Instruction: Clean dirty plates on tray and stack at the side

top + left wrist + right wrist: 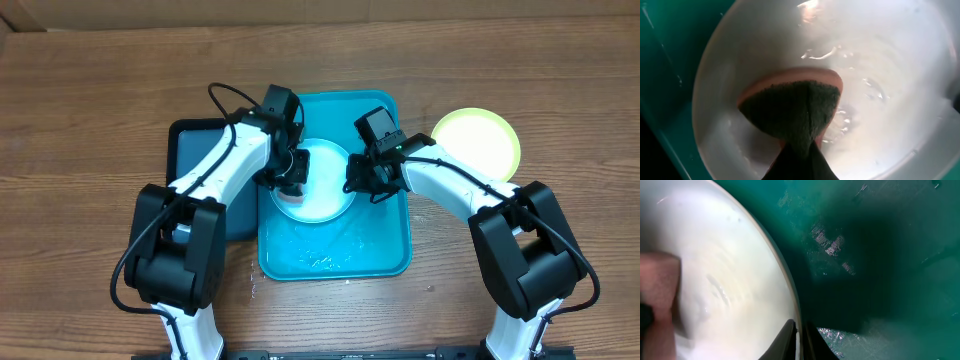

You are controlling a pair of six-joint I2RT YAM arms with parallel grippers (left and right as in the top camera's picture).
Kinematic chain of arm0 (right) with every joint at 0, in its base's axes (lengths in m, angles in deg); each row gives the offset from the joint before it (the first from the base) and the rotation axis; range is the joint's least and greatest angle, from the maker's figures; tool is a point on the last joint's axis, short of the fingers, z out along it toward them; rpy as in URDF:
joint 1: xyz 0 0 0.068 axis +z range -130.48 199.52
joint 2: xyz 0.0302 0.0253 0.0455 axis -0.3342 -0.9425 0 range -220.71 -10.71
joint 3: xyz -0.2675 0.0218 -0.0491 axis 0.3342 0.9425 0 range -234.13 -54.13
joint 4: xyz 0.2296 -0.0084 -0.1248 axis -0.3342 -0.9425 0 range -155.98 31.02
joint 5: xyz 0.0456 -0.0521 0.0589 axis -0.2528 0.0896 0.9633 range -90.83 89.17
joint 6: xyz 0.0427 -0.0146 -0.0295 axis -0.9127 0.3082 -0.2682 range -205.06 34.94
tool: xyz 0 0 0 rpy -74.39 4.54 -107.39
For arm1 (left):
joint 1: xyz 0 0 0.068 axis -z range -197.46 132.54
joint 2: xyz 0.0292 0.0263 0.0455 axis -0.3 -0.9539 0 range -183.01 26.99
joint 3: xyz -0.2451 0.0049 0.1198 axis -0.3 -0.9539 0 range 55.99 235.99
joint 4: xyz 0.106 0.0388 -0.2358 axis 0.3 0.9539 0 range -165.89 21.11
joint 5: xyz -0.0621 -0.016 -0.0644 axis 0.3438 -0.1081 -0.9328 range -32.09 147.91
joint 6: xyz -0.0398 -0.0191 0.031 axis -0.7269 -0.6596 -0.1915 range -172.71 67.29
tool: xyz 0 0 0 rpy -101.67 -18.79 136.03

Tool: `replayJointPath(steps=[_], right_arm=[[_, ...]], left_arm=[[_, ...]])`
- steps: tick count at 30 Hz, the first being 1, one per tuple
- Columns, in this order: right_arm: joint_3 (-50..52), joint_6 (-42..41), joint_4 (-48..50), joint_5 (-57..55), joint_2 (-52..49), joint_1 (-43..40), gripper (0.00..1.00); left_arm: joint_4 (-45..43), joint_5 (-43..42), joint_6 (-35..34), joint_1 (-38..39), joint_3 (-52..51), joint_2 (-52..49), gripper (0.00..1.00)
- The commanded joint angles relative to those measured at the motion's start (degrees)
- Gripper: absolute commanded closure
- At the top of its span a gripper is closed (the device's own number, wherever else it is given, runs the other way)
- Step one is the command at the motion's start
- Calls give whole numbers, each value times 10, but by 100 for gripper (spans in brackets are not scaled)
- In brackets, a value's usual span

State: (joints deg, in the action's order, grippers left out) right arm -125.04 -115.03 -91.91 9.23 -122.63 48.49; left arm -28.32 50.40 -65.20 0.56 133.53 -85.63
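A pale light-blue plate (325, 195) lies wet on the turquoise tray (385, 255). My left gripper (290, 180) is shut on a sponge (795, 112) with a dark green scouring face and a pink-orange body, pressed on the plate (890, 75) inside. My right gripper (357, 180) is shut on the plate's right rim; in the right wrist view its fingers (799, 341) pinch the rim of the plate (730, 265). A yellow-green plate (478, 140) sits on the table to the right of the tray. A third plate is not in view.
A dark navy tray (195, 150) lies left of the turquoise tray, partly under my left arm. Water or foam lies on the turquoise tray's front floor (320, 258). The tray floor also shows in the right wrist view (880, 255).
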Motion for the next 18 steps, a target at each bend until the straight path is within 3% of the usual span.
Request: replayJointPath(steps=[1, 14, 18], right_arm=[[4, 2, 3, 0, 4, 3, 91], [4, 2, 5, 0, 4, 3, 91], [4, 2, 5, 1, 4, 3, 91]], left_arm=[[-18, 31, -29, -4, -26, -13, 96], [-55, -128, -30, -3, -37, -30, 92], [-63, -165, -28, -4, -37, -40, 96]])
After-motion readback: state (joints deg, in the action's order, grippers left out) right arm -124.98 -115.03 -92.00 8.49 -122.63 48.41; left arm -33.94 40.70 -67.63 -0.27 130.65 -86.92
